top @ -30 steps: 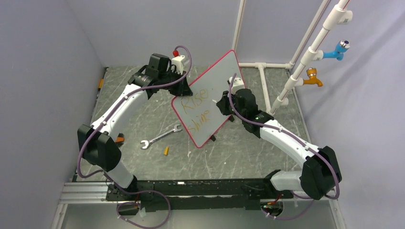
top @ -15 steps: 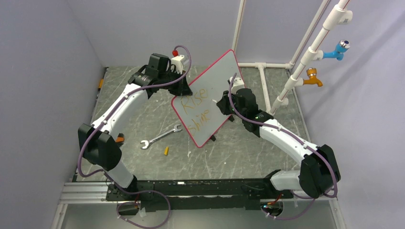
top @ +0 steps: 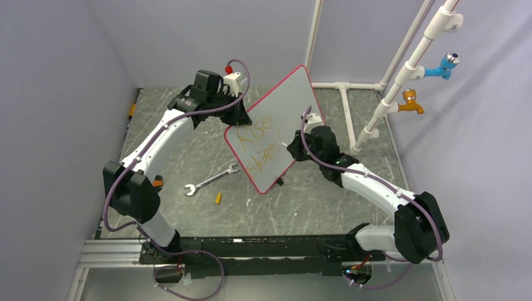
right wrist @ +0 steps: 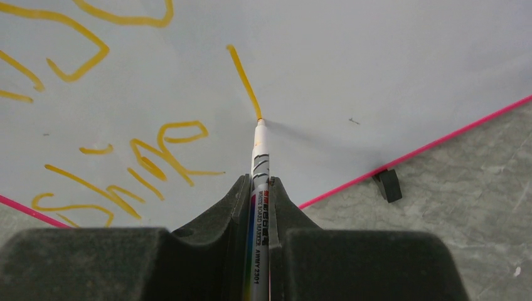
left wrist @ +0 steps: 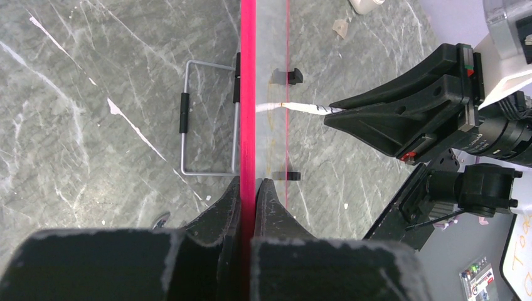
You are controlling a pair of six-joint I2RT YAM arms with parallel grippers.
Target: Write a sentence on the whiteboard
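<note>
The whiteboard with its red-pink rim stands tilted near the table's middle. My left gripper is shut on its rim, seen edge-on in the left wrist view between my fingers. The sentence shows in orange: "Rise" over "shine", with a fresh stroke to the right of "shine". My right gripper is shut on a whiteboard marker, whose tip touches the board at the stroke's lower end. The marker also shows in the left wrist view.
A wrench and a small orange piece lie on the marbled table left of the board. A black clip foot holds the board's lower edge. White pipes with a blue valve and an orange valve stand at the right.
My right gripper has moved down and toward the near side along the board, drawing a new orange stroke to the right of "shine". The left gripper and board hold still.
</note>
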